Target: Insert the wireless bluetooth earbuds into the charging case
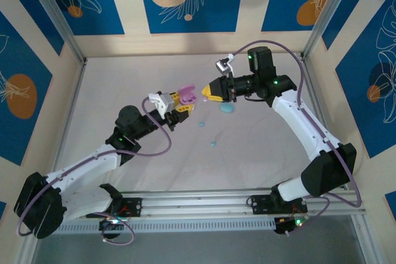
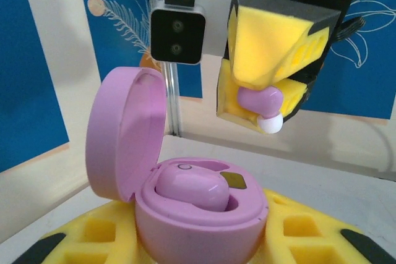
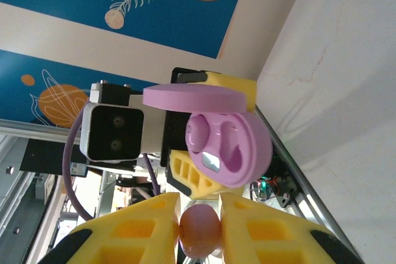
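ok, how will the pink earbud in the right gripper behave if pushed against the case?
Probably slippery: the pink earbud is glossy and rounded, pinched across its curve by the right gripper, so an off-axis push could twist or squirt it out. Likely stiff and very light: hard-looking shell, tiny size. Dropped on the table, it would likely roll.

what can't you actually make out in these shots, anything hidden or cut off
Top view: the light blue bits are too small to identify as earbuds.
Left wrist view: the pink case is cut off below by the frame edge; the seated earbud hides part of the free slot.
Right wrist view: the held earbud has its sides covered by the right pincer.
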